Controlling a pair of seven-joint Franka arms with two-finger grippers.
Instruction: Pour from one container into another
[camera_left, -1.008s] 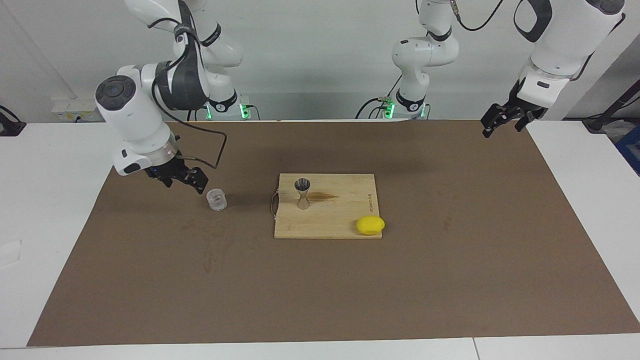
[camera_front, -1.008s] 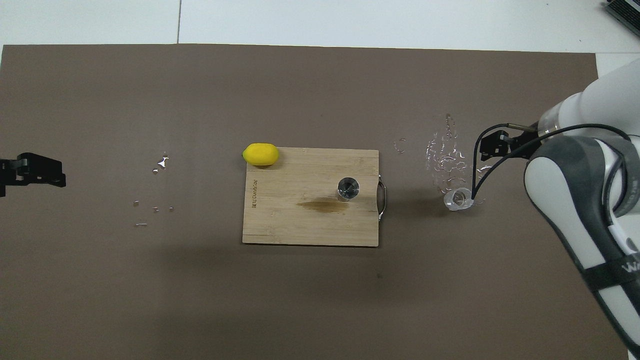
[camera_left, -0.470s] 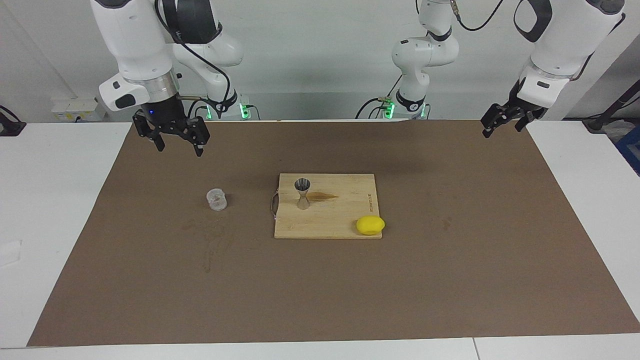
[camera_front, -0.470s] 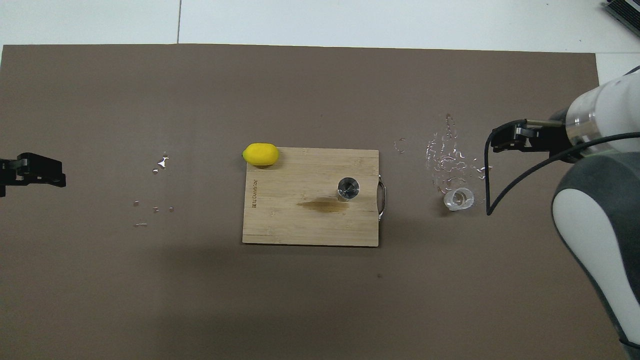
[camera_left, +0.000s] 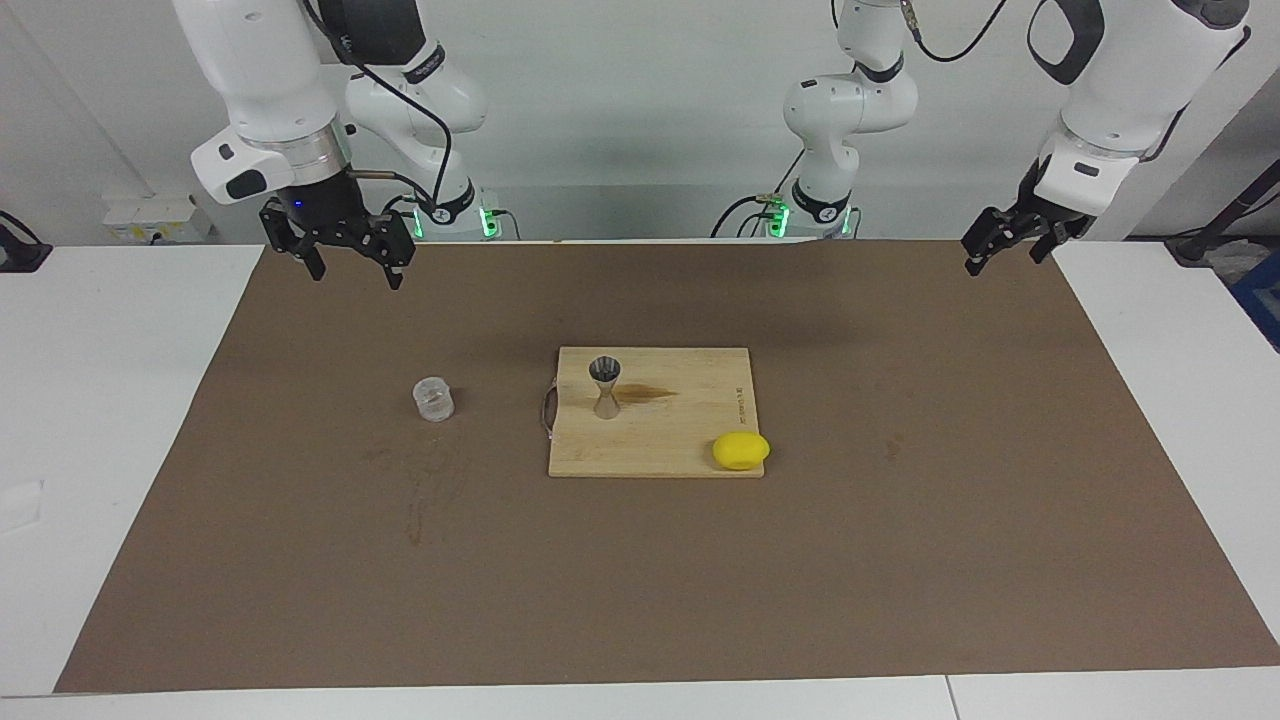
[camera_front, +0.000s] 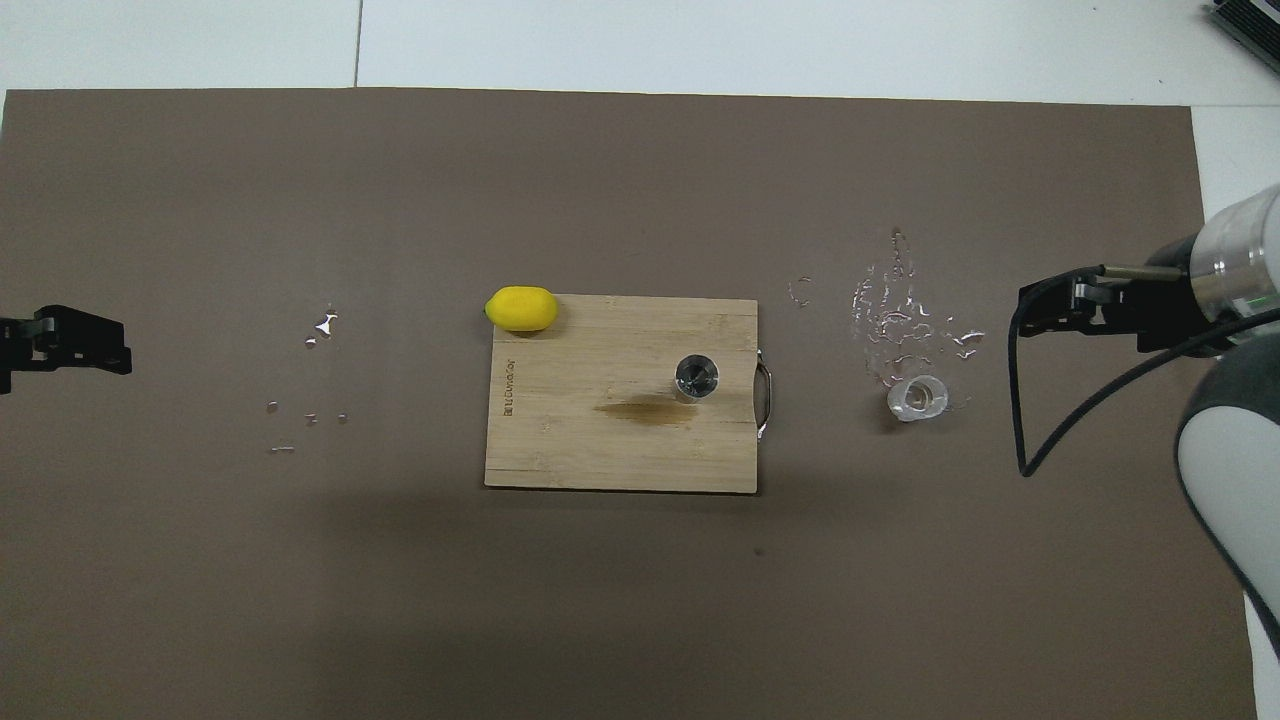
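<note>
The clear cylindrical cup (camera_left: 434, 399) stands free on the matte brown mat (camera_left: 900, 560) beside the bamboo board (camera_left: 680, 440) bearing the steel hourglass jigger (camera_left: 605, 387), with both the right gripper (camera_left: 349, 262) and the waiting left gripper (camera_left: 1003, 244) spread, empty, aloft.

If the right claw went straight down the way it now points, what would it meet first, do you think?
Most likely the bare brown mat. The right claw hangs, fingers open and pointing down, over the mat, well in from the edge nearest the robots; the clear cup stands close by, though depth is uncertain.
</note>
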